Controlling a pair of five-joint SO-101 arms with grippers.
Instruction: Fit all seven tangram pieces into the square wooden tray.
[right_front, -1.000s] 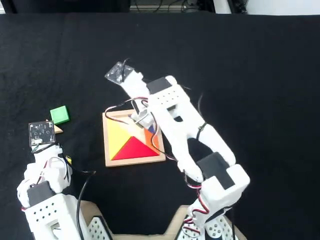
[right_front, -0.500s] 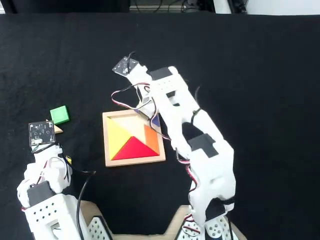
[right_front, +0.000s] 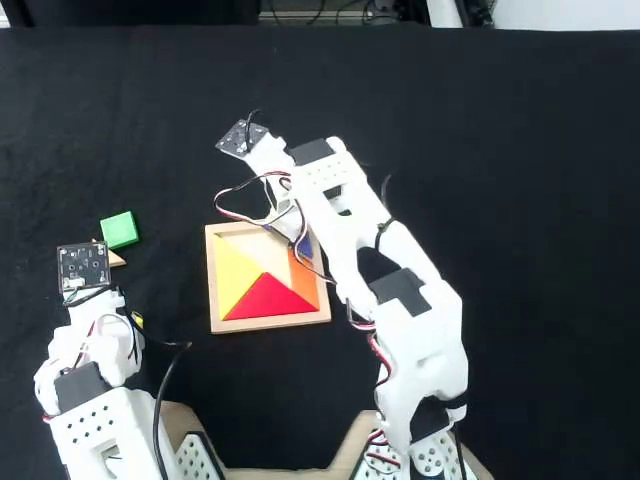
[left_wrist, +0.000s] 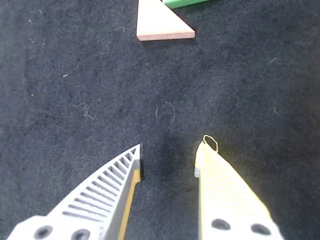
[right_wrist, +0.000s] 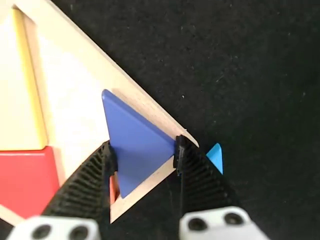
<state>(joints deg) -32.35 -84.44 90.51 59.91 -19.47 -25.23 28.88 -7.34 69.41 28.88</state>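
Note:
The square wooden tray (right_front: 270, 323) holds a yellow triangle (right_front: 235, 272), a red triangle (right_front: 268, 298) and an orange piece (right_front: 303, 280). My right gripper (right_wrist: 145, 152) is shut on a dark blue triangle (right_wrist: 136, 137), tilted over the tray's rim (right_wrist: 70, 47) at its far right corner; there the right gripper (right_front: 298, 240) hangs in the high view. A light blue piece (right_wrist: 215, 156) peeks out on the cloth beside one finger. My left gripper (left_wrist: 170, 149) stands open over bare cloth, short of a plain wooden triangle (left_wrist: 160, 22) and a green square (right_front: 119, 229).
A black cloth covers the whole table. The right arm's body (right_front: 400, 300) stretches along the tray's right side and leaves most of that edge in view. The wooden triangle (right_front: 116, 258) and green square lie left of the tray, near the left arm (right_front: 85, 360).
The right arm has straightened out and swung its elbow in toward the tray, with the blue triangle shifting slightly toward the tray's far right corner. The left arm has not moved.

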